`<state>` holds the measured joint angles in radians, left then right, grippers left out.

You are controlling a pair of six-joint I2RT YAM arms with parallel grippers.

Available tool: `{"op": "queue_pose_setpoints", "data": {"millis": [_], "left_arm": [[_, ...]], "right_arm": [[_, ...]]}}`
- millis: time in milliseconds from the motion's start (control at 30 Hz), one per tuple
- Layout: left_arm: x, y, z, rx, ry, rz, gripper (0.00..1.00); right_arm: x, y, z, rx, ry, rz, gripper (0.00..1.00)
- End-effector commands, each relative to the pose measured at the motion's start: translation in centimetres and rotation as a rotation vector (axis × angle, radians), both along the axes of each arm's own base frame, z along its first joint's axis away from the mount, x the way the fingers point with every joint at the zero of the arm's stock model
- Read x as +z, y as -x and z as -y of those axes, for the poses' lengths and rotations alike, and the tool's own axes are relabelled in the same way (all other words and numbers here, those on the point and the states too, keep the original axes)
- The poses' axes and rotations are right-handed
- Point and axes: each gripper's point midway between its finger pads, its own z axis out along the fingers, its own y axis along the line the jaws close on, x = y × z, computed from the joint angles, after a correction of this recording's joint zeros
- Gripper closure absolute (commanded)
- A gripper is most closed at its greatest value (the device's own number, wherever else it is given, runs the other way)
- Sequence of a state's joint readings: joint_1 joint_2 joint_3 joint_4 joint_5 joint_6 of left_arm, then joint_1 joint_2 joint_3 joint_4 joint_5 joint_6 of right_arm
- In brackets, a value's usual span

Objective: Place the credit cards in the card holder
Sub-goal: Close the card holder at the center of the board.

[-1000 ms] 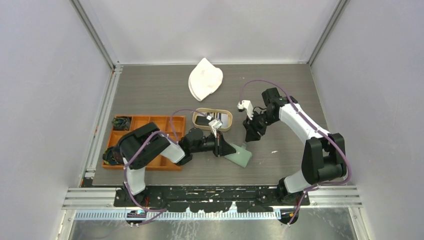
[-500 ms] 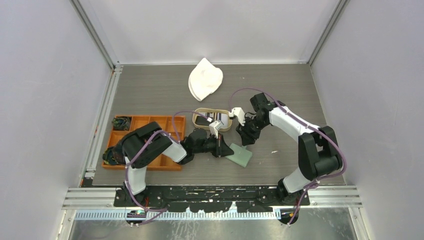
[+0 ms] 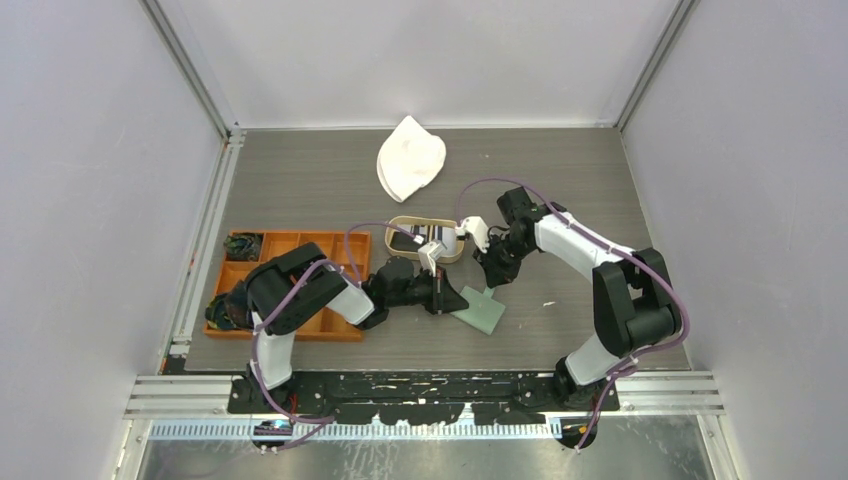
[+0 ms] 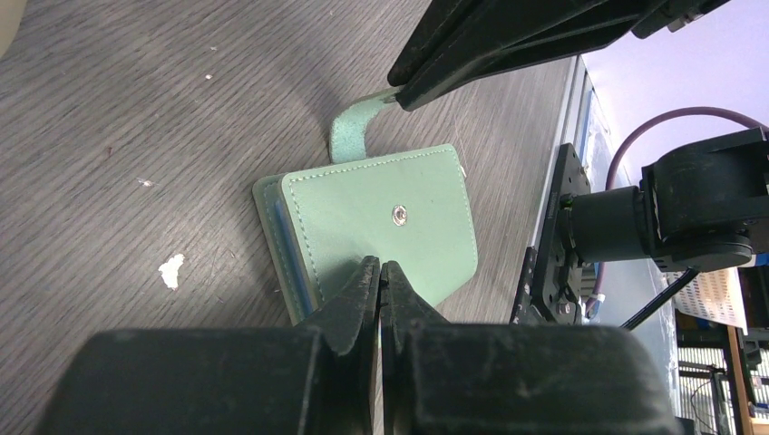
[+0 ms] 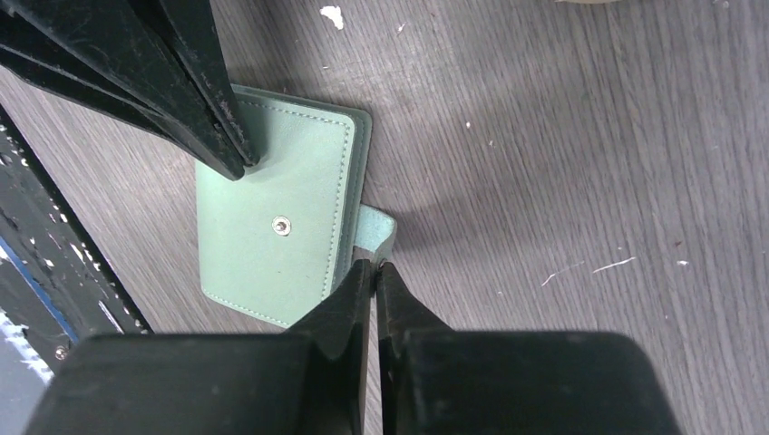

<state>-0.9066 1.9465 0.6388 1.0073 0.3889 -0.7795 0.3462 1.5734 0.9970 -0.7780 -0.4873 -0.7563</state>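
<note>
Eyes on the small sage-green bifold card holder [image 3: 480, 313]: it lies shut and flat on the grey wood-grain table [image 3: 560, 180], near the front edge and btwn the two arms. Its cover faces up w/ a little round metal snap stud [image 4: 397, 214] showing. The left gripper [image 4: 380, 270] reaches in low from the left, fingers pressed tight together. The tips touch the holder's edge on the side away from the strap, but I can't tell if any of the cover is nipped btwn them. Over to the right gripper [image 5: 373, 267], angled down from the far right. Its fingers are drawn in close and pinch the end of the green snap tab [image 4: 349, 136], which curls up off the table beside the holder. In the left wrist view the tab's tip vanishes btwn those black fingers. Credit cards [image 3: 432, 235], dark and pale-striped, sit in the oval tan wooden tray [image 3: 420, 219] just behind the left gripper, apart from the holder. An orange compartmented plastic tray [image 3: 300, 243] lies at the left, w/ dark bits in its far-left pockets. A crumpled white cloth [image 3: 410, 160] rests well back toward the rear wall. A few white crumbs [image 4: 170, 269] dot the tabletop near the holder.
</note>
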Motion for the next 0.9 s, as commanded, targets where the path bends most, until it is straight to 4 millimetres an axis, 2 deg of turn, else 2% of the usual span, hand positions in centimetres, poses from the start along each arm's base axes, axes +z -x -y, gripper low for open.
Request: {"op": "queue_pose_setpoints", "data": {"millis": [0, 100, 200, 267, 400, 500, 733, 867], "left_arm": [[-1.3, -0.3, -0.5, 0.023, -0.040, -0.004, 0.98], [-1.3, -0.3, -0.7, 0.033, -0.042, -0.010, 0.99], [-1.4, -0.3, -0.8, 0.039, -0.046, -0.017, 0.99], [-1.4, -0.3, -0.8, 0.043, -0.046, -0.023, 0.99], [-1.5, -0.3, -0.7, 0.044, -0.044, -0.029, 0.99], [-1.5, -0.3, -0.8, 0.045, -0.045, -0.031, 0.99], [-1.4, -0.2, -0.8, 0.043, -0.040, -0.033, 0.99], [-1.3, -0.1, -0.7, 0.047, -0.022, -0.053, 1.00]], "right_arm": [[1.0, -0.5, -0.7, 0.010, -0.022, 0.001, 0.95], [1.4, -0.1, -1.0, 0.004, -0.038, -0.016, 0.93], [1.6, 0.2, -1.0, 0.004, -0.042, -0.034, 0.84], [1.7, 0.2, -0.9, 0.003, -0.038, -0.036, 0.83], [2.1, 0.2, -0.9, -0.004, -0.039, -0.029, 0.89], [2.3, 0.2, -0.9, -0.010, -0.042, -0.024, 0.90], [1.7, 0.0, -0.9, -0.025, -0.033, -0.035, 0.99], [1.6, 0.0, -1.0, -0.030, -0.035, -0.046, 0.99]]}}
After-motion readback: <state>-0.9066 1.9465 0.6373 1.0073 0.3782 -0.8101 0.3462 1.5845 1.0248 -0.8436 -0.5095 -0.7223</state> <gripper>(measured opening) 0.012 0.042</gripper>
